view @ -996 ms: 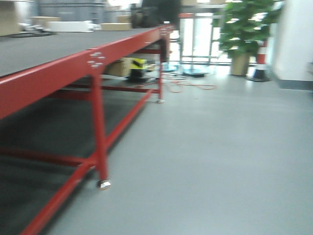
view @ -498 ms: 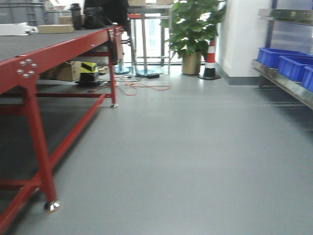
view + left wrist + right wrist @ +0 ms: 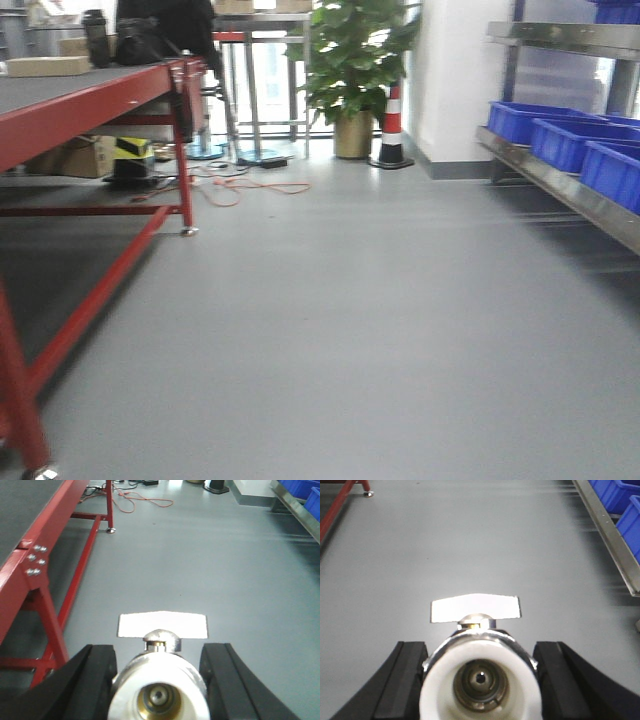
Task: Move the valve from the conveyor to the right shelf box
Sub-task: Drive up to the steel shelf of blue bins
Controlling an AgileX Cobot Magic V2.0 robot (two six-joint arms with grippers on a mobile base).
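Conveyor (image 3: 40, 88) further left; valve (image 3: 159, 682) wrist-views only

We can read no text, label, brand or number anywhere: the cardboard box (image 3: 45, 66) at upper left, the blue bins (image 3: 565, 140) at right and the valve (image 3: 159, 690) in either wrist view show no legible lettering.

Left valve (image 3: 159, 692) and right valve (image 3: 480, 680) are cropped below.
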